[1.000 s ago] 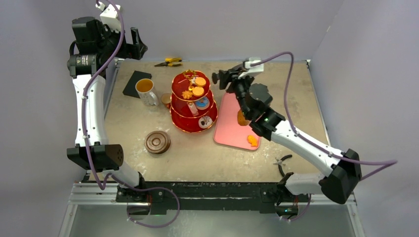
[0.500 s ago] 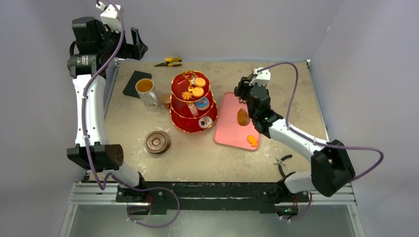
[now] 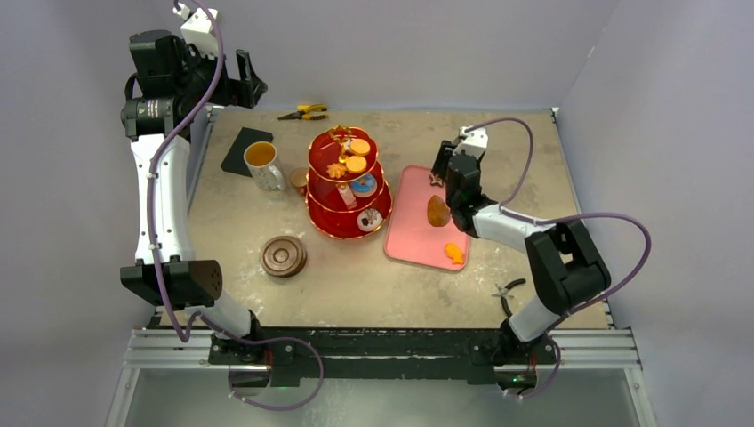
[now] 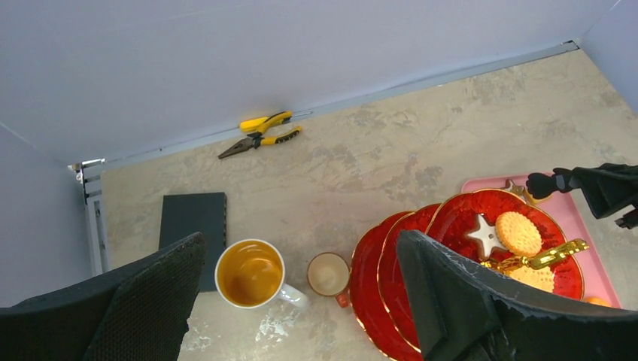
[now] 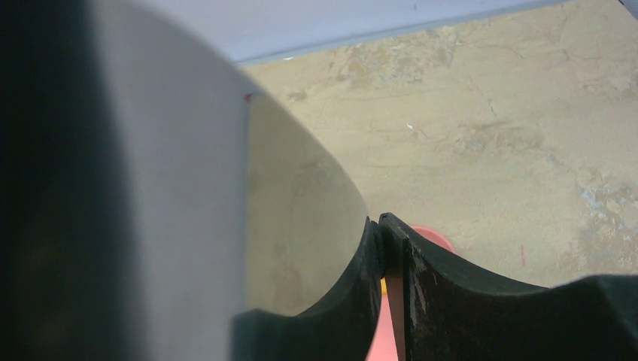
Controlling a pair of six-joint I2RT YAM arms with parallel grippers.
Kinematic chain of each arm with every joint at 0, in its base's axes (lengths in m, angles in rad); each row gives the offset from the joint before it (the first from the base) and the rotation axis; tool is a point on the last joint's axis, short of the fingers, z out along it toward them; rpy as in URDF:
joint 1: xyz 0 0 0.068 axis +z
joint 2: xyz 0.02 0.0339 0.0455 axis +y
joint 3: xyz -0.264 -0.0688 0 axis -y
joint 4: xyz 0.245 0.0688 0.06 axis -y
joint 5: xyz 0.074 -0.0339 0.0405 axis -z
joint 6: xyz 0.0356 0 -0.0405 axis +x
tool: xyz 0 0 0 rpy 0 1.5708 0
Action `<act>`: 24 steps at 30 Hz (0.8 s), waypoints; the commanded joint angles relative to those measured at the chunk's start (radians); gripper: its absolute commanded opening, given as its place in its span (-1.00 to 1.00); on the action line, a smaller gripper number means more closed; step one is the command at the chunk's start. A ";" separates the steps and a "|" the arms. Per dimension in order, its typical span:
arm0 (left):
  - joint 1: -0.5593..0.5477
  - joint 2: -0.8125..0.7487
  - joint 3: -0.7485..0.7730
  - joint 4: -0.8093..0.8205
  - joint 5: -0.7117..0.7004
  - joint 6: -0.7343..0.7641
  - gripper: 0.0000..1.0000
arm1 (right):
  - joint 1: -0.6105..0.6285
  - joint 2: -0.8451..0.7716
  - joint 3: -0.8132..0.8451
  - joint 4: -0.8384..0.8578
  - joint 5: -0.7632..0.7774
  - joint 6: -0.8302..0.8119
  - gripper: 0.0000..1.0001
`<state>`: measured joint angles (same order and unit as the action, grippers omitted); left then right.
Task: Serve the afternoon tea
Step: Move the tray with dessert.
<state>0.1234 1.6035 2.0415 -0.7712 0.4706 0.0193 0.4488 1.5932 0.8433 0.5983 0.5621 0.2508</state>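
The red three-tier stand [image 3: 347,182] [image 4: 466,218] stands mid-table with biscuits on its tiers. To its left are the white mug with a yellow-orange inside and the small copper cup [image 3: 299,181] [image 4: 329,273]. The brown saucers [image 3: 284,256] lie stacked nearer the front. Three pastries [image 3: 437,211] [image 3: 454,253] lie on the pink tray [image 3: 411,240]. My right gripper [image 3: 439,165] [image 5: 380,226] hovers over the tray's far end, fingertips apart, nothing visible between them. My left gripper [image 3: 247,82] [image 4: 301,241] hangs high at the back left, open and empty.
Yellow pliers [image 3: 304,112] [image 4: 262,131] lie by the back wall. A black square pad [image 3: 244,149] [image 4: 194,226] sits behind the mug. Black pliers [image 3: 509,294] lie at the front right. A blurred pale surface fills the left of the right wrist view.
My right arm has pulled back from beside the stand's top tier to over the tray's far end, folding its elbow in. The left arm has stayed still.
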 commanded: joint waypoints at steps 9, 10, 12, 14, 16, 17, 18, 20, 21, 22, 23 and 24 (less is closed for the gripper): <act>0.009 -0.016 0.028 0.026 0.016 0.000 0.95 | -0.012 0.132 0.035 0.142 -0.026 0.019 0.19; 0.009 -0.015 0.030 0.025 0.015 0.001 0.95 | -0.012 0.139 0.037 0.148 -0.029 0.018 0.19; 0.009 -0.013 0.031 0.024 0.014 0.001 0.95 | -0.012 0.151 0.042 0.154 -0.034 0.016 0.18; 0.009 -0.011 0.032 0.025 0.014 0.002 0.95 | -0.012 0.160 0.044 0.158 -0.034 0.015 0.18; 0.010 -0.009 0.033 0.026 0.014 0.000 0.95 | -0.012 0.164 0.043 0.166 -0.034 0.015 0.18; 0.009 -0.008 0.034 0.025 0.014 -0.001 0.95 | -0.012 0.165 0.041 0.171 -0.034 0.012 0.18; 0.009 -0.008 0.034 0.025 0.015 -0.002 0.95 | -0.012 0.167 0.041 0.178 -0.032 0.008 0.18; 0.009 -0.007 0.033 0.025 0.016 -0.002 0.95 | -0.012 0.173 0.043 0.184 -0.038 0.004 0.17; 0.009 -0.007 0.034 0.026 0.015 -0.002 0.95 | -0.012 0.177 0.047 0.182 -0.039 0.002 0.17; 0.009 -0.007 0.034 0.026 0.015 -0.002 0.95 | -0.011 0.180 0.052 0.180 -0.039 0.000 0.17; 0.009 -0.007 0.034 0.025 0.014 -0.002 0.95 | -0.011 0.180 0.053 0.181 -0.039 -0.004 0.17; 0.009 -0.008 0.034 0.026 0.015 -0.002 0.95 | -0.010 0.177 0.054 0.182 -0.039 -0.007 0.17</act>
<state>0.1234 1.6039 2.0418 -0.7712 0.4728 0.0193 0.4366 1.7676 0.8509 0.7261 0.5301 0.2535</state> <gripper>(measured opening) 0.977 0.590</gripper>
